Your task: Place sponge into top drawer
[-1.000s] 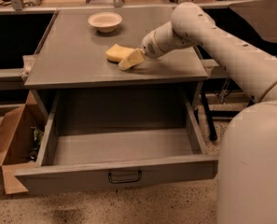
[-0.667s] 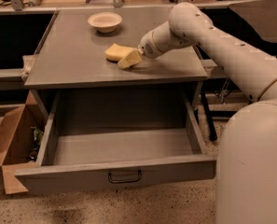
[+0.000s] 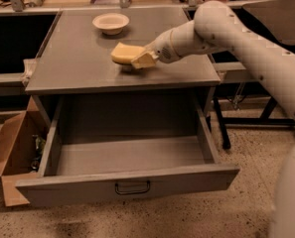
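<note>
Sponge (image 3: 123, 52) and arm are what differ from a second ago: the sponge now sits a little higher in the view, with a dark shadow showing under it, so it looks just lifted off the desk (image 3: 72, 58) rather than resting on it.

On the far left, the cardboard box (image 3: 10, 150) on the floor is where it was. Next to it, the top drawer (image 3: 186, 177) stands pulled fully out below the desk's front edge, its handle (image 3: 132, 187) facing the camera and its floor bare, unchanged. At the back of the desk the bowl (image 3: 110, 21) has not moved and is well apart from the sponge.

Right of centre, the sponge hangs over the front half of the desk, above the drawer's back wall and not yet over the opening. The gripper (image 3: 143, 59) is at its right end, and the jaws appear clamped on that end, since the foam seems to be carried clear of the surface. The arm (image 3: 236, 33) reaches in from the right, its wrist raised slightly from its earlier pose.

By my reading the grasp is done and the carry is starting. What remains is to bring the sponge forward past the desk's edge, lower it into the drawer and release. The hold is on one end only, so the soft block may sag or slip.
</note>
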Controlling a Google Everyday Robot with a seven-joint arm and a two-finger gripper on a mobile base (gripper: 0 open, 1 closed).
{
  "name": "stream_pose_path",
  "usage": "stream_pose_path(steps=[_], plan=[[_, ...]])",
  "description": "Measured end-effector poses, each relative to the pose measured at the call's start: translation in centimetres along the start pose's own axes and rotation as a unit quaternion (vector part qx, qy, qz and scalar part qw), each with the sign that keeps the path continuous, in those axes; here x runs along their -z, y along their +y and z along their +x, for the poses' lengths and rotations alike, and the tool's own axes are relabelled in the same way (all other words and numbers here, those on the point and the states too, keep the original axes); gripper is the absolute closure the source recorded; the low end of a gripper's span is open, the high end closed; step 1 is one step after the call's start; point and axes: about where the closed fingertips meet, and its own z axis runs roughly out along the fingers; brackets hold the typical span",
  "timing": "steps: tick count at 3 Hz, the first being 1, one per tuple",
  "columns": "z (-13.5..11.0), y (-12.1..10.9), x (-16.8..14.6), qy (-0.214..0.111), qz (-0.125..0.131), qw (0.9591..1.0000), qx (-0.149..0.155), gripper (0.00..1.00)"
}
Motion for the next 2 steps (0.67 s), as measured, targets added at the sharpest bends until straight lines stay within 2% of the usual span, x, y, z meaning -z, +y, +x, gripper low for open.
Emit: stream_pose_path(steps=[1, 2], plan=[[0.01, 3.69, 3.32, -0.035, -0.044, 0.9974, 0.044, 1.0], [0.05, 4.08, 3.8, -0.042, -0.048, 0.996, 0.063, 1.0]])
